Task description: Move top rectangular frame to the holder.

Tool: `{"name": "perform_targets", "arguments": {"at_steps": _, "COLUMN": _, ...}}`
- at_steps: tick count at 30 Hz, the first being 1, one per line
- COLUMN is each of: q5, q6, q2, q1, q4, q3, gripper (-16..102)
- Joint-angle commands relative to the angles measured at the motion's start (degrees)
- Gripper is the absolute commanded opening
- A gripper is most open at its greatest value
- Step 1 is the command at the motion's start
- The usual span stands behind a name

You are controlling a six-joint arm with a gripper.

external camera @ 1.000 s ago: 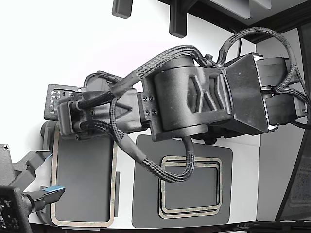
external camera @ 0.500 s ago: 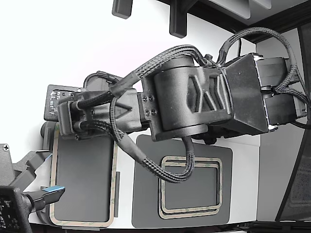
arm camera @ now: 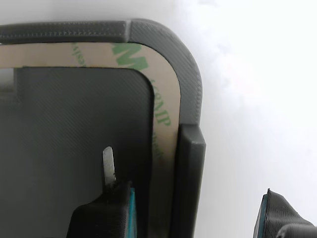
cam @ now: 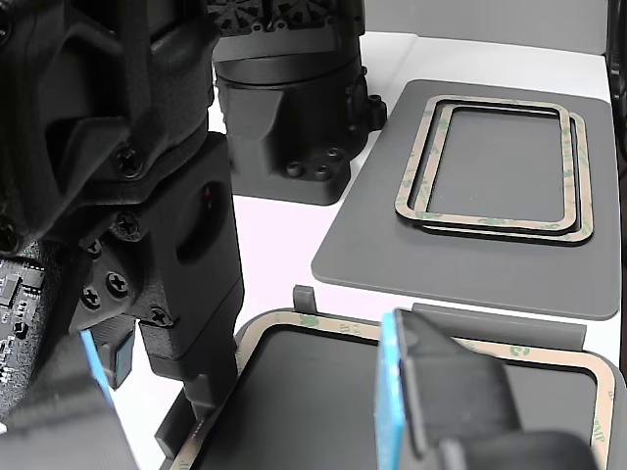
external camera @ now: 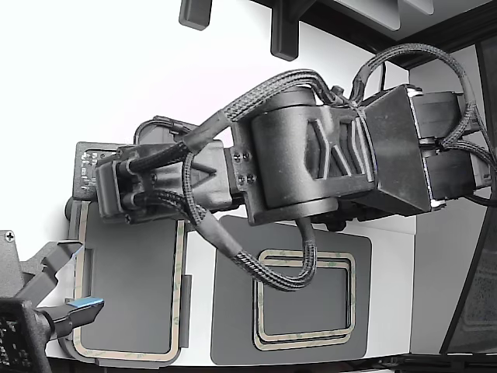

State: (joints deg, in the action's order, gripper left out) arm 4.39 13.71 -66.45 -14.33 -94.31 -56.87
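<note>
I had the pincer (external camera: 116, 190) released, jaws apart and gripping nothing; the frame (external camera: 180, 295) lay flat in the holder (external camera: 132, 287), at the exterior view's left of the counter (external camera: 200, 311). In that view the frame's long axis ran up and down, and the pincer hung over its upper short end, directly above it rather than to one side; so I judged the coming move a straight lift, clear of the tabs. The wrist view alone showed a frame (arm camera: 166, 109) corner tucked inside the holder's rim (arm camera: 190, 163), one thin finger (arm camera: 108, 163) over the hollow middle, the other beyond the rim. The other view showed what that one hid: the pad (cam: 392, 245) well apart, with a stack (cam: 578, 166) of like frames on it.
</note>
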Motion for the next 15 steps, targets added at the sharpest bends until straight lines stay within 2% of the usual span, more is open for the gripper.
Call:
{"name": "perform_targets", "arguments": {"at_steps": 1, "q5": 0.7, "q6": 0.5, "q2": -2.5, "q1": 0.7, "q4": -0.5, "q3": 1.1, "gripper": 100}}
{"name": "perform_targets", "arguments": {"at_steps": 9, "q5": 4.4, "q6": 5.0, "q2": -8.0, "q1": 3.1, "q4": 0.1, "q3": -0.8, "gripper": 100}}
{"name": "perform_targets", "arguments": {"at_steps": 15, "q5": 4.7, "q6": 3.2, "q2": -18.5, "q1": 6.6, "q4": 5.6, "q3": -10.3, "gripper": 100}}
